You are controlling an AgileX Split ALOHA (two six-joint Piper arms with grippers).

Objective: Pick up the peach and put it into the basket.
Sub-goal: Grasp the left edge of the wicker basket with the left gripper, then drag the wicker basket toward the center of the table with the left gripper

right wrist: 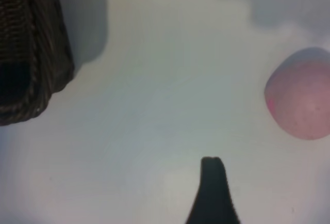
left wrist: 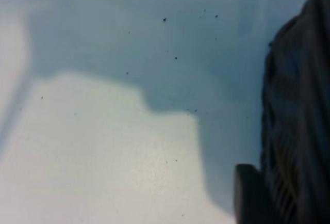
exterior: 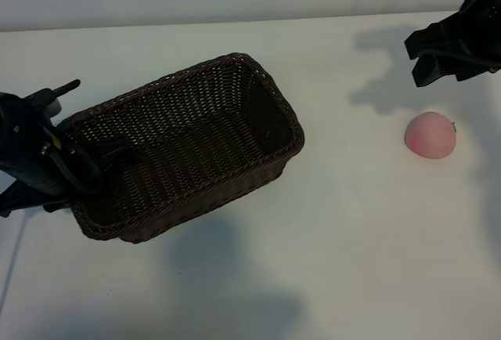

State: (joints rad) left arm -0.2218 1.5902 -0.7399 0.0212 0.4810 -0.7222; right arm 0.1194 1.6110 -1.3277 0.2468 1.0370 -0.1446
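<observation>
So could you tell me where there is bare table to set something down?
The widest bare patch lies between the basket and the peach, running to the table's near edge. Crowded spots: the basket's left end, where the left gripper sits at its rim, and around the peach below the open right gripper.

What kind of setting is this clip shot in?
Probably a lab tabletop set up for robot trials: a bare white table against a plain wall, two black robot arms at its sides, and only two props on it, a wicker basket and a peach.
</observation>
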